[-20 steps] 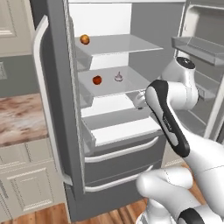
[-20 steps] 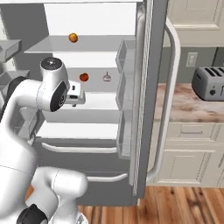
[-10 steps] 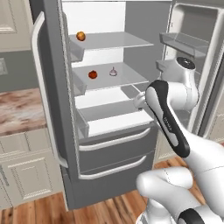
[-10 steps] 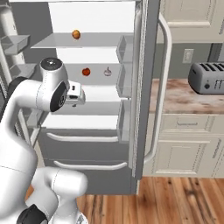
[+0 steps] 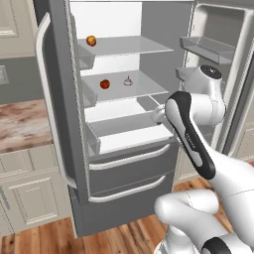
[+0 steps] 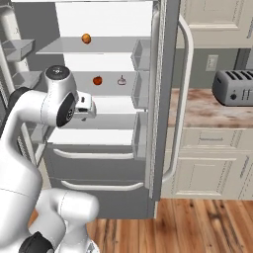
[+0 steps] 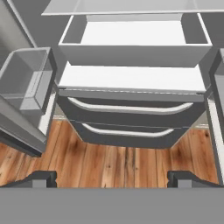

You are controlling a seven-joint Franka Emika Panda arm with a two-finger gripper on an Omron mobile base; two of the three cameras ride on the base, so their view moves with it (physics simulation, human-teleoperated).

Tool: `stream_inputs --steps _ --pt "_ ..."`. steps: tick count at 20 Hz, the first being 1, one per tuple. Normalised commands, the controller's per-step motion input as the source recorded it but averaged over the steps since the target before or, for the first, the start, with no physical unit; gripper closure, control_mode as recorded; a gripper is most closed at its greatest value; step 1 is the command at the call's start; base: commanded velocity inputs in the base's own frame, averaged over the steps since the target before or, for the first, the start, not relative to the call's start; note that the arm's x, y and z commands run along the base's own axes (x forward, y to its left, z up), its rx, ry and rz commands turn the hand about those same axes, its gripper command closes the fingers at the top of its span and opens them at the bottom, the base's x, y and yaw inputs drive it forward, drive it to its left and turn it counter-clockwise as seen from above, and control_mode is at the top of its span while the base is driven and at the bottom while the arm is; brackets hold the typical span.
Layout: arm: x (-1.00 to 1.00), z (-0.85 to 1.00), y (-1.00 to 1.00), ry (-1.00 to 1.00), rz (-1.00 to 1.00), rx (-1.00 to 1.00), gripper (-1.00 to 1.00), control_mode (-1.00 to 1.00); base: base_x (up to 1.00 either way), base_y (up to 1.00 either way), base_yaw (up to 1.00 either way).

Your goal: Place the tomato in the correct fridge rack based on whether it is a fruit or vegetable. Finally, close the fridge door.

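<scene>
Tomato point(image 5: 104, 84) on middle fridge rack point(image 5: 144, 89), round — no long axis or facing to report, small pale item point(image 5: 128, 81) just beside it, orange fruit point(image 5: 91, 40) on rack above, gripper point(image 7: 112, 176) empty — fingertips well apart, fridge door point(image 5: 55, 99) open.

So the fridge point(image 5: 124, 163) is standing wide open and there are two glass shelves inside. The top shelf point(image 5: 130, 45) has an orange round fruit point(image 5: 91, 40) sitting near its left end. The middle shelf point(image 5: 136, 85) carries the tomato point(image 5: 104, 84) towards the left, and a small pale thing with a stem point(image 5: 128, 80) just to its right, apart from it, can't really tell what that is. Under those there's an open white bin point(image 7: 133, 41), then a flat white ledge point(image 7: 131, 78) above two grey drawers point(image 7: 131, 116). Wooden floor point(image 7: 118, 164) underneath.
</scene>
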Motion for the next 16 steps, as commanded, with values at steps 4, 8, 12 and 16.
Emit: stream_inputs --steps 4,8,12,16 --pt "-0.14 0.00 0.00 -0.01 0.00 0.00 -1.00 -1.00 0.00 0.00 0.00" --pt "-0.63 0.00 0.26 -0.15 0.00 0.00 -1.00 -1.00 0.00 0.00 0.00" --pt "-0.88 0.00 0.76 -0.23 0.00 -0.01 -1.00 -1.00 0.00 0.00 0.00" --pt "-0.80 0.00 0.96 -0.35 0.00 -0.04 -1.00 -1.00 0.00 0.00 0.00"
